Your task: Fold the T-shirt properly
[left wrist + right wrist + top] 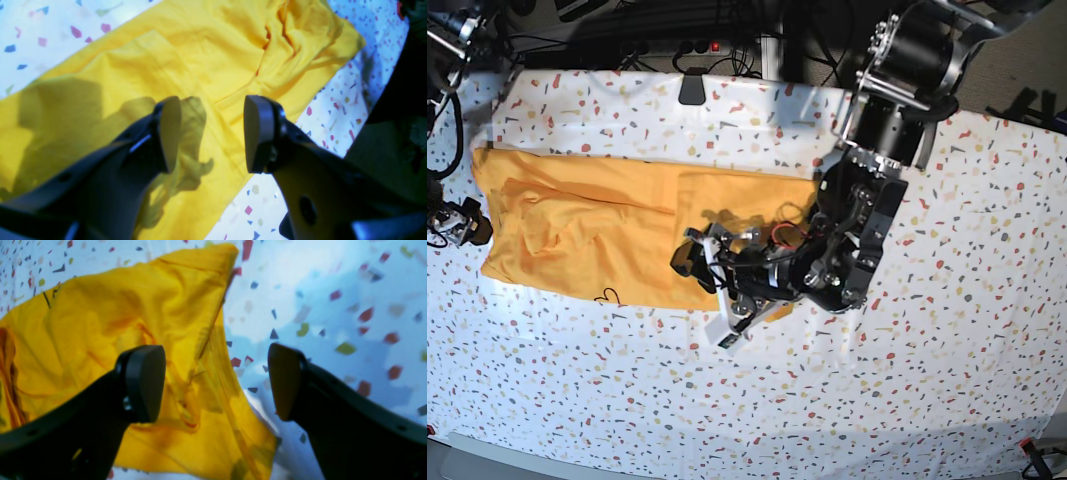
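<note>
The T-shirt (627, 235) lies spread along the far-left part of the speckled table (907, 400), already brought into a long band with one layer doubled over another; a few thin black marks show at its near edge. It is rumpled toward its left end, with deep creases where the cloth bunches.

The left gripper (211, 133) hangs well above the band's right end, its jaws standing apart with nothing between them but the cloth lying below. From its own camera the shirt's edge runs diagonally under the fingers, with bare table just beyond. The right gripper (217, 383) is at the far-left edge of the table, barely seen from the base view; its camera shows the jaws spread wide and empty, straddling the shirt's edge, one finger over yellow cloth and the other over bare table.

To my eye the lengthwise fold is done and both arms are placed between grasps. The next move would seem to call for each gripper to take an end or corner of the band, smoothing the bunched left part first, then carrying one end over the other so that the edges meet squarely.
</note>
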Available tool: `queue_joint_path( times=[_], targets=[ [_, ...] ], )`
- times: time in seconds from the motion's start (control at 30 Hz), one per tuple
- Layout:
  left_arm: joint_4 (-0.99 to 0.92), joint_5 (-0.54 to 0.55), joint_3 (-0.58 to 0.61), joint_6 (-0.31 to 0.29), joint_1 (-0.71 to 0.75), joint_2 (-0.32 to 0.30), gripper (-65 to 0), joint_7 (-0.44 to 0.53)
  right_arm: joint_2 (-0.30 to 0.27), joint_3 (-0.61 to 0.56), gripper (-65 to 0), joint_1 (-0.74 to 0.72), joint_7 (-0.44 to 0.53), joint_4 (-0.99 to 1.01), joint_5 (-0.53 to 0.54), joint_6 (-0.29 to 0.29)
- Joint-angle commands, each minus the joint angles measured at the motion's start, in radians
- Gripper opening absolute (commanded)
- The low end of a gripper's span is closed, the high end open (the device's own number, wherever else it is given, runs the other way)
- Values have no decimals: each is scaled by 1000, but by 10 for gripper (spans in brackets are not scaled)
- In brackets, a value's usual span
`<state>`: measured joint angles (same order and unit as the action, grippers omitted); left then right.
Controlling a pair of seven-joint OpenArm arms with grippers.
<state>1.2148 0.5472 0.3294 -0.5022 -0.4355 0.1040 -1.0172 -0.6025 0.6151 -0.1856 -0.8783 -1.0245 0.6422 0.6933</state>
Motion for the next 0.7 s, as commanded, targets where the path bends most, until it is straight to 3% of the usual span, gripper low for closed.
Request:
queue_joint_path(
  times=[0.0,0.17,0.4,0.57,0.67],
  targets=[
    [18,18,0,-7,-31,11,-353,23,-33,6,-191,-37,18,24,24,5],
    [18,17,0,-8,-30,11,-353,23,-61,5,-191,-106,12,202,53,5],
    [18,17,0,-8,-30,11,-353,22,-54,5,-191,-110,-16,266,51,5],
    [18,-38,0,-8,-30,9,-354,23,-55,5,-191,-110,-142,267,193,5],
    [18,-91,0,-15,-30,3,-353,23,-55,5,-191,-110,-162,267,223,5]
  ],
)
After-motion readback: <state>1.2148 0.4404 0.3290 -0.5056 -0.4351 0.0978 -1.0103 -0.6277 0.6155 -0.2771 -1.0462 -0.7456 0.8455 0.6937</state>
